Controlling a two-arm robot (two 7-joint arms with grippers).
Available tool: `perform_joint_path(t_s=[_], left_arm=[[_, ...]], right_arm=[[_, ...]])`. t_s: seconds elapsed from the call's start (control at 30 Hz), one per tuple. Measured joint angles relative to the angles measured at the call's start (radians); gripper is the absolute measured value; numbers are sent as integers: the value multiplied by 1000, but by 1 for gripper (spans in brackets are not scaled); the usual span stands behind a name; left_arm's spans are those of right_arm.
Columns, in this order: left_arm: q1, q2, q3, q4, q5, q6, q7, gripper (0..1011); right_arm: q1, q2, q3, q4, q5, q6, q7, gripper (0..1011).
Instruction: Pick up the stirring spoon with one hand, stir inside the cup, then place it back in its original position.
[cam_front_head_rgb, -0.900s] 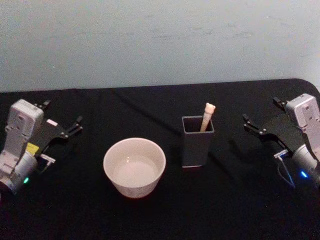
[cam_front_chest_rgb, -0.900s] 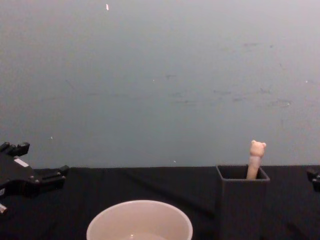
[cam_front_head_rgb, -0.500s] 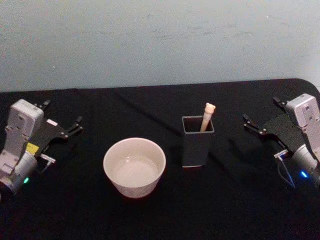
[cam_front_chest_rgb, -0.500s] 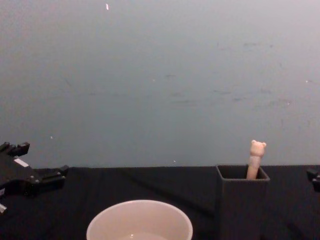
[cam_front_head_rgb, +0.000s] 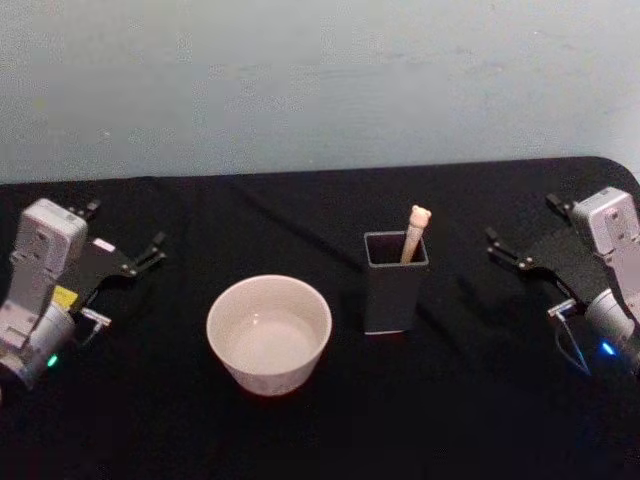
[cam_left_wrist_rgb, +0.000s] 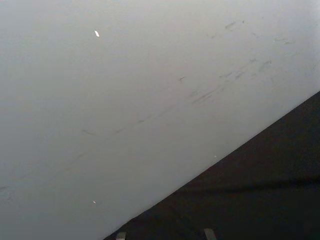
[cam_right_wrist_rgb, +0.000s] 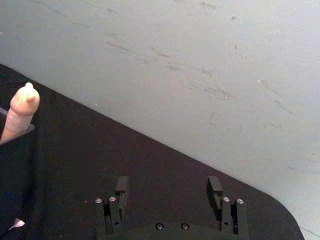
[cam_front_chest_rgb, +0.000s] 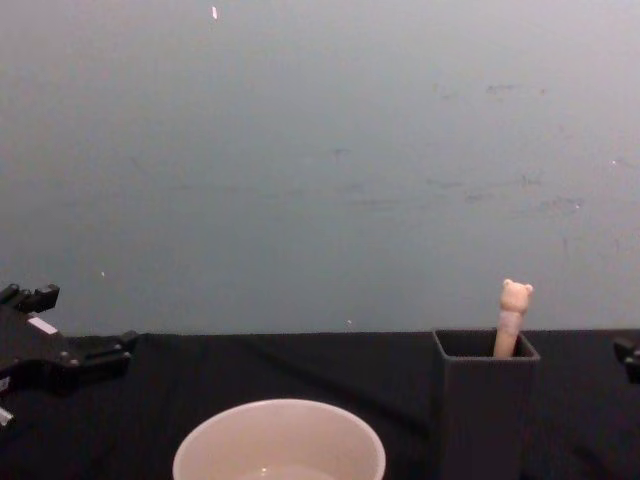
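Black cloth covers the surface (cam_front_head_rgb: 330, 440), which runs back to a plain pale blue-grey wall (cam_front_head_rgb: 300, 80) marked with faint scuffs. Near the middle of the surface sits the cup (cam_front_head_rgb: 262, 378), wide, round and cream-white, upright with its mouth open to the head view; its inside looks pale and slightly glossy at the bottom, possibly a little liquid, though I cannot tell for sure. To the cup's right, close by but not touching it, stands a dark grey square holder (cam_front_head_rgb: 392, 295), also upright. The stirring spoon (cam_front_head_rgb: 414, 232) stands inside this holder, leaning against its far right corner. Its beige handle and small bear head rise above the rim, and the stem and bowl are hidden within the holder. In the chest view the bear head (cam_front_chest_rgb: 515, 295) shows clear against the wall above the holder's edge.

At the left side of the surface, well apart from the cup, is the left gripper (cam_front_head_rgb: 128, 223). Its fingers are spread apart with nothing between them, and they point inward and toward the wall. The right gripper (cam_front_head_rgb: 521, 219) hovers at the right side, near the holder yet clear of it. The right wrist view shows its two fingers (cam_right_wrist_rgb: 121, 186) set wide apart, empty, with the spoon's handle off to one side.
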Motion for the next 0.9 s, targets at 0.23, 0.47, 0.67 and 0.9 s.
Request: perform_joint_path(t_s=[0.23,0.47,0.67,0.9], left_arm=[[0,0,0,0,0,0,0,1001],[0,0,0,0,0,0,0,1001],[0,0,0,0,0,0,0,1001],[0,0,0,0,0,0,0,1001]], right_arm=[[0,0,0,0,0,0,0,1002],[0,0,0,0,0,0,0,1002],[0,0,0,0,0,0,0,1002],[0,0,0,0,0,0,0,1000]])
